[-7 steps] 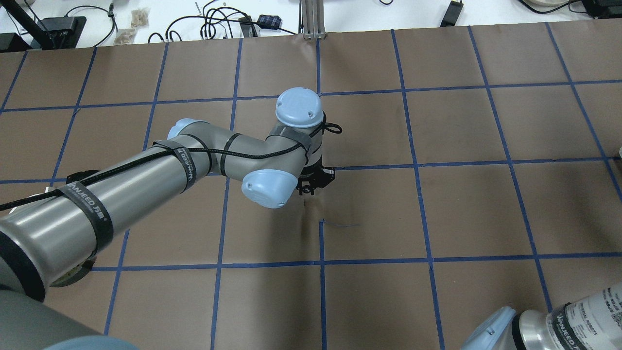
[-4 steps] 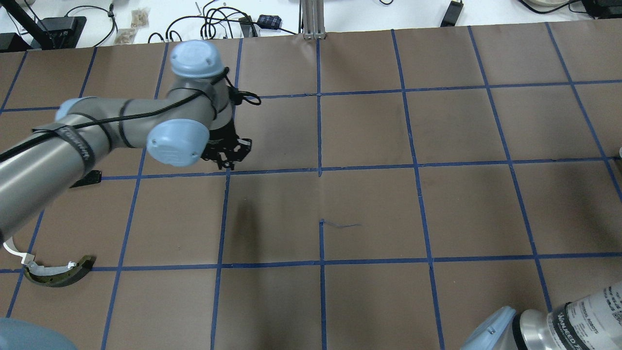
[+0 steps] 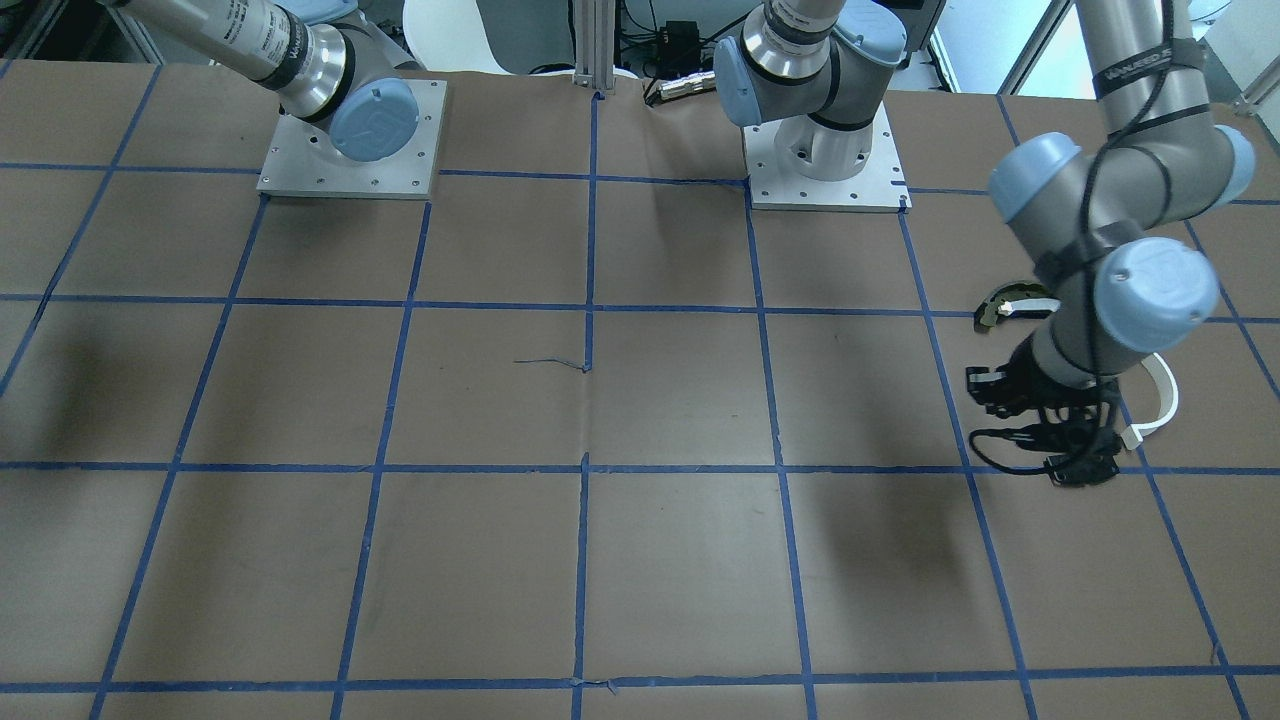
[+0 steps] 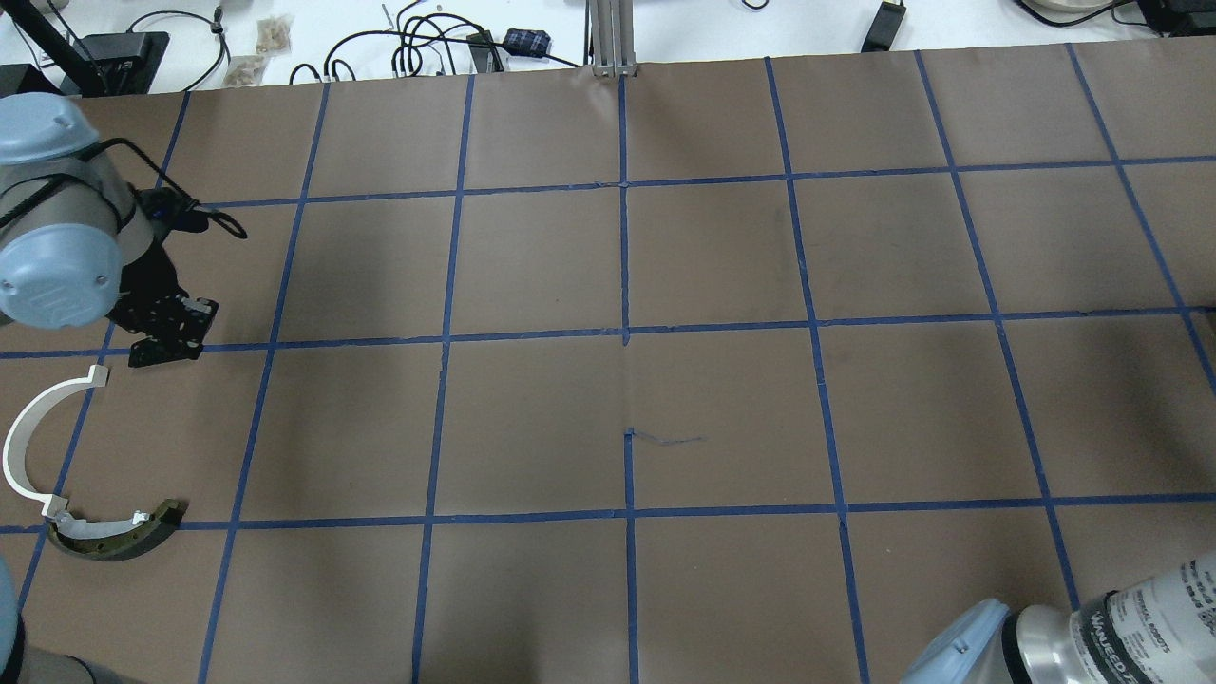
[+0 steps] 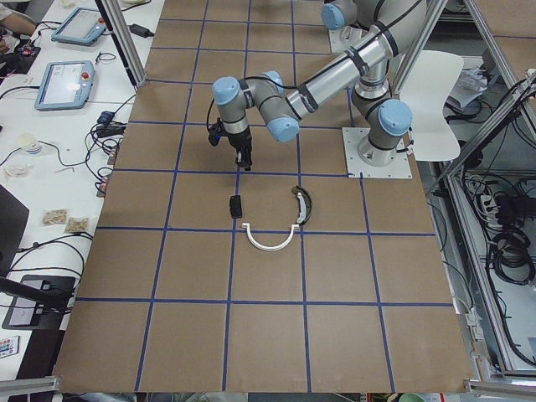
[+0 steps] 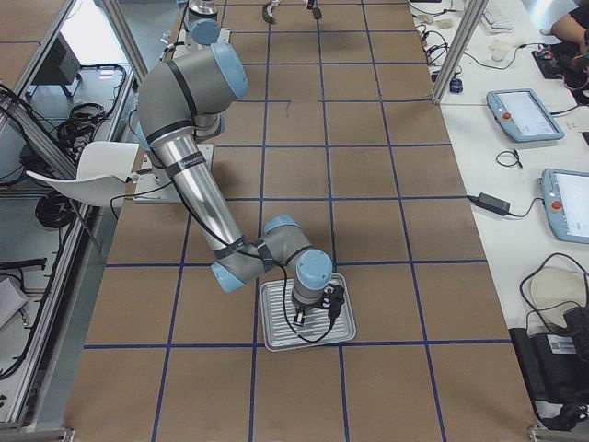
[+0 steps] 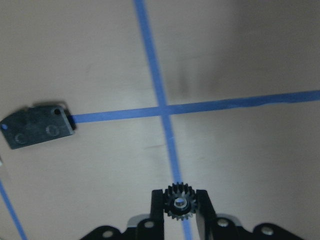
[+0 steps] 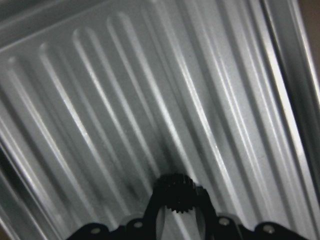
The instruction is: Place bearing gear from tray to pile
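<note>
Left claw (image 7: 180,196) pinches a bearing gear (image 7: 180,204) above the table (image 7: 240,150), near the pile (image 5: 303,207): black plate (image 7: 36,128), white strip (image 4: 9,445), arched piece (image 4: 114,543). Carry looks nearly done; only the drop is left. Right claw (image 8: 176,200) grips a second gear (image 8: 173,187) over the tray (image 8: 100,100), so I'd judge another transfer is queued.

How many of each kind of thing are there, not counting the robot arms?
gear: 2
tray: 1
white curved strip: 1
dark arched piece: 1
flat black plate: 1
Total: 6
</note>
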Available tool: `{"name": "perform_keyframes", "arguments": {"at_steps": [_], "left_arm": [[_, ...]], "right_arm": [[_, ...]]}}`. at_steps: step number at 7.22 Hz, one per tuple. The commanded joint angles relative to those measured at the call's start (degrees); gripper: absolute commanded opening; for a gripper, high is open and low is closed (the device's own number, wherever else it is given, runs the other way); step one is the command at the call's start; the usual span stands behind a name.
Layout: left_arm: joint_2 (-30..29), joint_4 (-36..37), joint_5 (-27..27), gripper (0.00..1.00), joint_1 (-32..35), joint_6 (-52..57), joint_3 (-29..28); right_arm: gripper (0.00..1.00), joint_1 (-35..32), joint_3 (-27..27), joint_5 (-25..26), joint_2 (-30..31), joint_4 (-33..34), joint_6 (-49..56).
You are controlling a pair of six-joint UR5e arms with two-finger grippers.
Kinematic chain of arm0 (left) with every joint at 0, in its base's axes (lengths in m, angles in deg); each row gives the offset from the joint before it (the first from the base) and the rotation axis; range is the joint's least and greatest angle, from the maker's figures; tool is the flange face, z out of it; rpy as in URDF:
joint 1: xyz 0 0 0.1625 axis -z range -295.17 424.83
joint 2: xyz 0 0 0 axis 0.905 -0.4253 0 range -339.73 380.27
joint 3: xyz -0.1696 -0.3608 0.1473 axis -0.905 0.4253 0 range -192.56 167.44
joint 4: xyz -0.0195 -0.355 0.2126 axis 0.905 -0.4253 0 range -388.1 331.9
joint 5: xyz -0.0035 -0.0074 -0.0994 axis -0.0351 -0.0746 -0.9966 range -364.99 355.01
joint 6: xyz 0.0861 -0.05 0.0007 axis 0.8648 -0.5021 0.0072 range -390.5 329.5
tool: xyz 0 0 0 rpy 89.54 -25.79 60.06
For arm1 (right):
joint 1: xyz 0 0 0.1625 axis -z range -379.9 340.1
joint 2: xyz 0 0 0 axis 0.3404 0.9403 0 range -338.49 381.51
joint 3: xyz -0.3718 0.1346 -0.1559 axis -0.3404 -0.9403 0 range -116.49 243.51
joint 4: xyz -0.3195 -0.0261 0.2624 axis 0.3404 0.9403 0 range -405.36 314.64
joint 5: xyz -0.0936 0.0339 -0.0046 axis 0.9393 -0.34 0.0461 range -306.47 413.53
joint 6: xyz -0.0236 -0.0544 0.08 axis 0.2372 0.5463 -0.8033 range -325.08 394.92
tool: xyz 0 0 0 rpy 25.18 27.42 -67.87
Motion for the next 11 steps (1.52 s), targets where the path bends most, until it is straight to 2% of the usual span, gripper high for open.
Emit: {"name": "perform_keyframes", "arguments": {"at_steps": [1,3,4,5,6,7,9,10,11], "left_arm": [[-3.9,4.0,-1.7,0.00,-6.9,3.6,0.5],[-6.2,5.2,-2.9,0.00,-8.3,4.2,0.5],[-6.3,5.0,-2.9,0.51,-9.1,7.8,0.4],[-6.3,4.7,-2.9,0.66,-9.6,7.9,-0.1],[-5.4,4.6,-2.9,0.70,-9.6,7.5,-0.2],[-3.4,3.5,-2.9,0.70,-8.5,6.1,-0.5],[0.9,-3.5,-4.0,0.73,-5.4,3.1,-4.4],[2.0,-6.7,-4.3,0.72,-4.0,2.3,-7.2],[2.8,-7.5,-4.3,0.73,-1.5,1.3,-9.1]], "right_arm": [[0.00,0.0,-0.3,-0.1,0.5,-1.1,-0.1],[0.00,-0.2,-0.3,-0.6,2.6,-4.6,-1.3],[0.00,-0.8,-0.2,-1.1,5.0,-7.3,-4.9],[0.00,-4.5,-0.1,-3.0,7.8,-9.5,-8.9],[0.00,-11.5,0.3,-3.7,11.5,-15.4,-14.7],[0.00,-20.2,0.6,-3.7,14.9,-17.1,-24.8],[0.00,-36.6,0.8,-4.0,16.2,-20.0,-39.0],[0.00,-44.7,1.0,-10.3,15.8,-20.1,-48.3],[0.00,-53.6,1.6,-12.8,15.7,-19.1,-62.9]]}}
